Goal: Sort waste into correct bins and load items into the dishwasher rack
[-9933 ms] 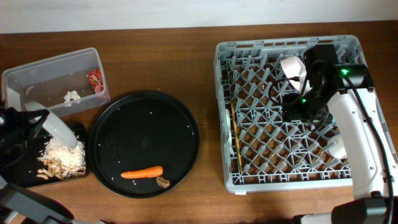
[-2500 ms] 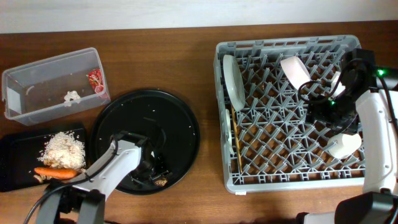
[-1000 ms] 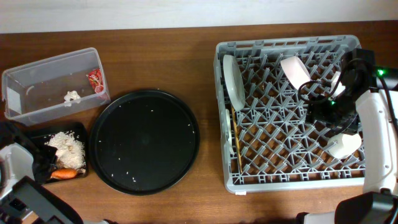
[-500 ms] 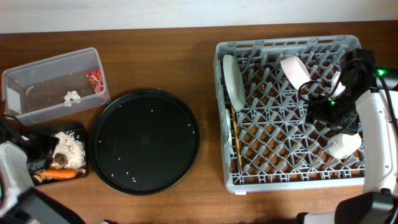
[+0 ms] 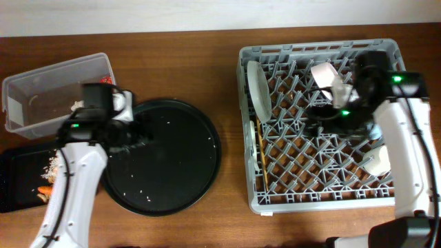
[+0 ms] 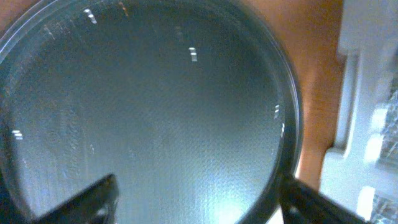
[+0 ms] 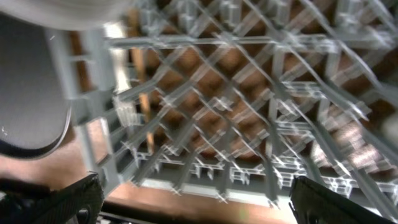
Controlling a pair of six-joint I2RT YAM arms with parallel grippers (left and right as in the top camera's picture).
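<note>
My left gripper (image 5: 138,134) hangs open over the left part of the large round black tray (image 5: 172,165), with nothing between its fingers (image 6: 93,199). The clear tub (image 5: 41,96) holds a white tissue wad (image 5: 77,105) and a red wrapper (image 5: 107,80). The flat black tray (image 5: 17,182) carries beige scraps (image 5: 54,162) and an orange carrot (image 5: 45,189). My right gripper (image 5: 315,114) is open above the grey dishwasher rack (image 5: 251,200), and it holds nothing. A white plate (image 5: 258,89), a white cup (image 5: 324,74) and the chopsticks (image 5: 260,148) are in the rack.
The round black tray (image 6: 155,112) fills the left wrist view, with small white crumbs on it. Another white dish (image 5: 381,162) lies at the rack's right side under my right arm. The right wrist view shows the rack lattice (image 7: 236,124) and the plate's edge (image 7: 81,12).
My left arm swung from the flat black tray down and right over the round tray, and its gripper opened wide. My right arm moved only slightly over the rack and opened further.
</note>
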